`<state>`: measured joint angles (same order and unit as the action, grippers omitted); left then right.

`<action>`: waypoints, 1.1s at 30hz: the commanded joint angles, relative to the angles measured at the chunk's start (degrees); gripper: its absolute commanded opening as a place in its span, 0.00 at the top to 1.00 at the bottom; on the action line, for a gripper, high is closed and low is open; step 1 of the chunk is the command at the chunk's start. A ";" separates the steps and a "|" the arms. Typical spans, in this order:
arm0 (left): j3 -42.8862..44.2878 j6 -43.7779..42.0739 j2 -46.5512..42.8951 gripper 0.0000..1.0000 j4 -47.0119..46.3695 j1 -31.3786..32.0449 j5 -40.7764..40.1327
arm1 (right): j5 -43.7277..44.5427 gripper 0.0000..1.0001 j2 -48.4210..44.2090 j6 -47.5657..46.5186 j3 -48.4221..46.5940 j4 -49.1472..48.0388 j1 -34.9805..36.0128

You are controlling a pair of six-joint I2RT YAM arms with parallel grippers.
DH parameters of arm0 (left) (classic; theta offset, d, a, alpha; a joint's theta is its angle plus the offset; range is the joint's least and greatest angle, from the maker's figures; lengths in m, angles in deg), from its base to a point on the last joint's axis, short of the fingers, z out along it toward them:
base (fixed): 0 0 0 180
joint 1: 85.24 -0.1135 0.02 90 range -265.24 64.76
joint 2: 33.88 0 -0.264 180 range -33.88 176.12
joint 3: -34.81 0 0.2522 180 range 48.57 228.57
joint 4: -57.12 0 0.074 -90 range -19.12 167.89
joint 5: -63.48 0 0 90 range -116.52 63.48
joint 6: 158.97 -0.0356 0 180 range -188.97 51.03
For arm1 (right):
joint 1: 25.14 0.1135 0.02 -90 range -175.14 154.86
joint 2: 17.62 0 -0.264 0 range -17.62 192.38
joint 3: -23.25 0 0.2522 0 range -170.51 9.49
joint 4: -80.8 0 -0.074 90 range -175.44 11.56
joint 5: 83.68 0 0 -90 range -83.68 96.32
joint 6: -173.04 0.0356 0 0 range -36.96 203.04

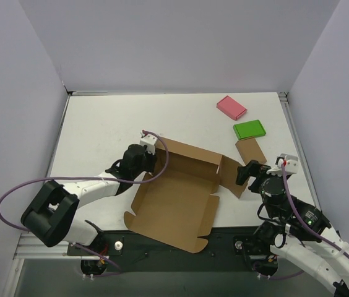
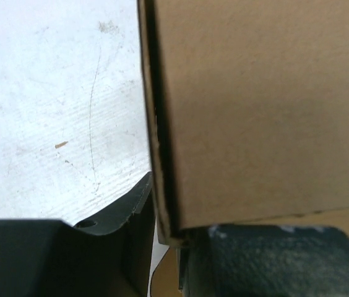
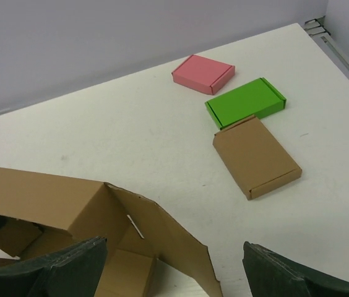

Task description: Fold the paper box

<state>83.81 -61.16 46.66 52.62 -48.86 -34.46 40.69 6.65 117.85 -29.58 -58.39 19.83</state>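
Observation:
The paper box (image 1: 174, 198) is a big brown cardboard sheet lying at the table's near middle, its far wall and side flaps partly raised. My left gripper (image 1: 153, 153) is at the box's far left corner. In the left wrist view, a cardboard wall (image 2: 255, 111) stands on edge between the two dark fingers of this gripper (image 2: 168, 247), shut on it. My right gripper (image 1: 249, 173) hovers at the box's right flap (image 3: 162, 235). Its fingers (image 3: 69, 272) stand wide open with nothing held between them (image 3: 174, 278).
Right of the box, on the white table (image 1: 100, 124), lie a small brown block (image 1: 250, 150) (image 3: 257, 156), a green block (image 1: 249, 129) (image 3: 245, 102) and a pink block (image 1: 231, 107) (image 3: 203, 73). Grey walls close in three sides of the table.

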 commanded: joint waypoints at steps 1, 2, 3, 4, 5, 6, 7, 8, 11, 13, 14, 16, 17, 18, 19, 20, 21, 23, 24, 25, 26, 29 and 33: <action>-1.14 0.80 -1.61 0.74 4.90 -1.84 4.51 | 3.07 0.04 1.57 -1.67 2.15 2.84 -0.23; -0.97 0.80 -1.69 0.74 4.99 -2.19 4.95 | 2.64 0.04 2.35 -1.85 2.33 2.83 -0.23; -0.88 0.71 -1.69 0.74 5.16 -2.37 5.22 | 1.94 0.04 2.79 -2.02 2.33 2.66 -0.23; -0.97 0.80 -1.78 0.74 5.17 -2.63 5.66 | 0.97 0.05 3.23 -3.24 2.59 1.35 -0.23; -0.97 0.89 -1.87 0.74 5.08 -2.89 6.09 | -1.65 0.06 3.85 -4.04 3.64 0.38 -0.15; -1.14 0.89 -1.87 0.74 4.90 -3.24 6.45 | -2.28 0.06 4.20 -4.65 4.08 -0.32 -0.23; -1.06 0.89 -1.78 0.74 4.82 -3.42 6.62 | -2.38 0.08 4.64 -4.57 4.52 -0.94 -0.15; -1.23 0.80 -1.78 0.74 4.81 -3.51 6.80 | -2.38 0.09 5.34 -4.49 5.49 -1.12 -0.32; -1.58 0.80 -2.13 0.74 4.29 -3.95 7.33 | -2.37 0.12 5.87 -5.27 6.90 -2.35 -0.58; -1.84 0.54 -2.31 0.74 3.59 -4.12 7.94 | -4.83 0.18 6.14 -6.50 7.25 -3.92 -0.93; -1.93 0.27 -2.40 0.74 3.50 -4.21 7.94 | -5.80 0.21 6.40 -7.72 7.34 -4.54 -1.02; -2.02 -0.08 -2.48 0.74 2.89 -4.21 7.94 | -7.20 0.35 6.66 -8.52 7.78 -5.77 -1.20; -2.20 -0.43 -2.49 0.74 2.71 -4.21 7.94 | -7.56 0.40 6.84 -9.05 7.95 -6.13 -1.29; -2.28 -0.61 -2.66 0.74 2.27 -4.21 7.94 | -7.74 0.53 7.02 -9.23 8.13 -6.30 -1.38; -2.63 -0.69 -2.75 0.74 1.83 -4.21 9.34 | -8.09 0.57 7.02 -9.23 8.22 -6.31 -1.55; -2.81 -0.87 -2.92 0.74 1.39 -4.21 9.35 | -8.26 0.61 7.02 -9.32 8.31 -6.31 -1.55; -2.99 -0.96 -3.10 0.74 0.95 -4.21 9.09 | -8.35 0.70 7.02 -9.32 8.48 -6.39 -1.55; -3.43 -0.70 -3.19 0.74 0.60 -4.21 8.39 | -8.36 0.78 6.67 -9.49 8.48 -6.39 -1.64; -3.34 -0.52 -3.28 0.74 0.86 -4.21 6.64 | -8.18 0.85 6.58 -9.67 8.48 -6.22 -1.64; -3.34 -0.17 -3.45 0.74 0.95 -4.21 5.41 | -8.09 0.89 6.32 -9.67 8.31 -6.30 -1.73; -3.17 0.96 -3.54 0.74 1.30 -4.21 2.44 | -7.74 0.92 6.23 -9.76 8.22 -6.04 -1.73; -3.51 2.46 -4.33 0.74 1.74 -4.21 -0.66 | -6.95 1.00 5.61 -9.58 7.61 -5.08 -1.64; -2.73 3.70 -4.86 0.74 3.14 -4.13 -5.49 | -5.72 1.00 5.00 -9.06 6.38 -3.06 -1.73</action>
<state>80.84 -60.04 43.68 53.67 -52.27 -31.27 29.52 12.62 108.65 -21.49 -64.24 18.73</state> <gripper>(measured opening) 0.263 0.044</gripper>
